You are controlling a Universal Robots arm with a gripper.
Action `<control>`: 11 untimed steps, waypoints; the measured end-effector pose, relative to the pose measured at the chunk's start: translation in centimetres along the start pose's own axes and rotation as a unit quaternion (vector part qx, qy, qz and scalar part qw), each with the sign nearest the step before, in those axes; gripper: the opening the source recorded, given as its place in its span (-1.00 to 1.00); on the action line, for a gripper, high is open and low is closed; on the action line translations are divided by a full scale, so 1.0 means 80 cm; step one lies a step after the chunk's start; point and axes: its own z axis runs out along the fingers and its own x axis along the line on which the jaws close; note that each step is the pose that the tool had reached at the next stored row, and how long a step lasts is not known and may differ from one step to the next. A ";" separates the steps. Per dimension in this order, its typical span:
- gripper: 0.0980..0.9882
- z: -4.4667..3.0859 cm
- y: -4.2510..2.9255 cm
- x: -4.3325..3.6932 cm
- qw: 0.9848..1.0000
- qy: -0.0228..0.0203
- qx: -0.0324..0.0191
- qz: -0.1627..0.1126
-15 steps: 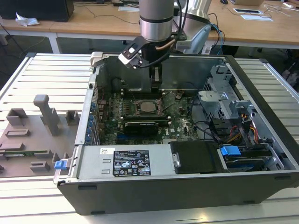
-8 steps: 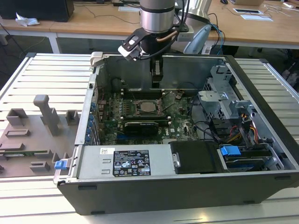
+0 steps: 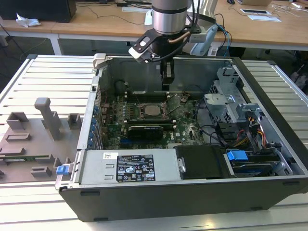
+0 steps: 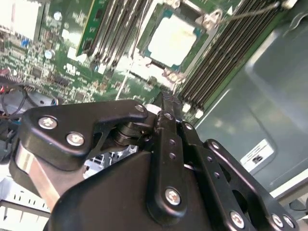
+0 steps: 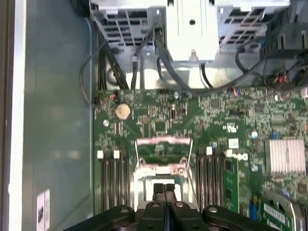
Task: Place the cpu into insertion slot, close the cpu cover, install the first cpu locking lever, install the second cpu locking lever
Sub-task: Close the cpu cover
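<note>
Gripper: your gripper (image 5: pixel 163 188) hangs over the slot (image 4: pixel 201 32), its fingers pressed together with nothing between them.
Cpu: the cpu (image 4: pixel 174 41) lies flat in the slot, mid-board (image 5: pixel 216 120), toward the far wall of the case (image 3: pixel 269 96).
Done: you can judge the placing step finished.
Cover: the cover (image 5: pixel 163 142) appears to stand raised on its hinge at the slot's edge, not yet closed.
Levers: one thin lever (image 4: pixel 250 12) juts free beside the slot; neither looks latched.
Left: cover and both levers, by this reading.
</note>
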 end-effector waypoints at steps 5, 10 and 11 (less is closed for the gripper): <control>-0.98 0.0019 0.0245 0.001 1.000 0.000 0.000 0.000; -0.98 0.0035 0.0446 0.001 1.000 0.000 0.000 0.000; -0.98 0.0038 0.0474 0.001 1.000 0.000 0.000 0.000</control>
